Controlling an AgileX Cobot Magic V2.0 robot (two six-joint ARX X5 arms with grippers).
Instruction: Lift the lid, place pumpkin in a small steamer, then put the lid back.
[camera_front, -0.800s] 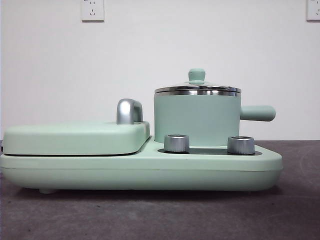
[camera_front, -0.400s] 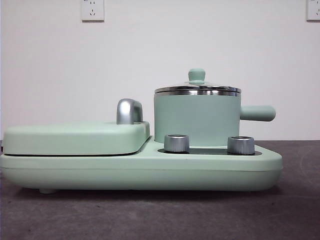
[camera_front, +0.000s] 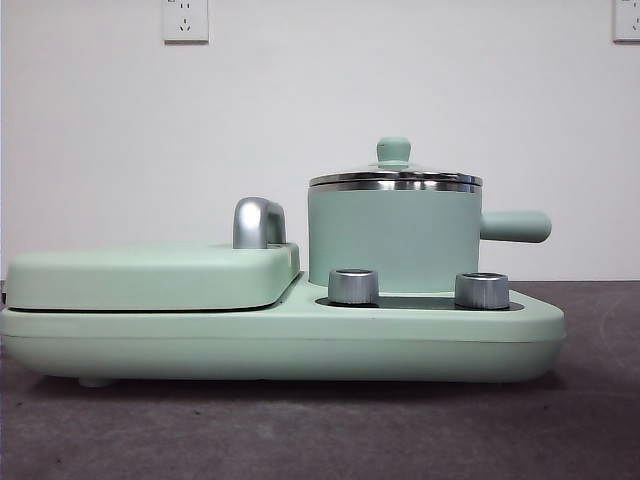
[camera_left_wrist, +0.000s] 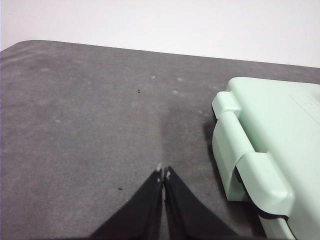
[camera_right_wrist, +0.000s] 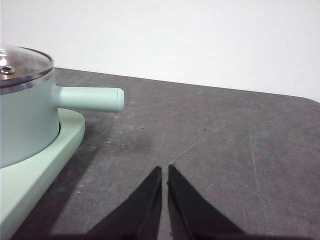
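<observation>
My left pincer (camera_left_wrist: 163, 172) hangs over bare dark surface (camera_left_wrist: 90, 125) with its two black jaws pressed together, holding nothing; the rounded corner of the mint-green cooker base (camera_left_wrist: 260, 145) lies just beside it, not touching. My right pincer (camera_right_wrist: 164, 170) is likewise closed and empty, its jaw tips nearly meeting over the grey surface, with the pot's side handle (camera_right_wrist: 90, 98) near it but apart. In the front view neither of my arms shows. There the small steamer (camera_front: 393, 240) stands upright on the right half of the cooker base, its stubby handle pointing toward 3 o'clock. The lid (camera_front: 395, 178) sits level on the steamer's steel rim, its mint-green knob (camera_front: 393, 150) at 12 o'clock above the pot's centre. Two metal dials (camera_front: 353, 286) stand on the base in front of the steamer, one toward 7 o'clock of it and the other toward 5 o'clock. At 9 o'clock from the steamer lies the flat rectangular cover (camera_front: 150, 275) with its chrome handle (camera_front: 257, 222) rising at the end nearest the pot. Two wall sockets (camera_front: 185, 20) show on the white wall at about 11 and 1 o'clock. I see the pumpkin in none of the views.
</observation>
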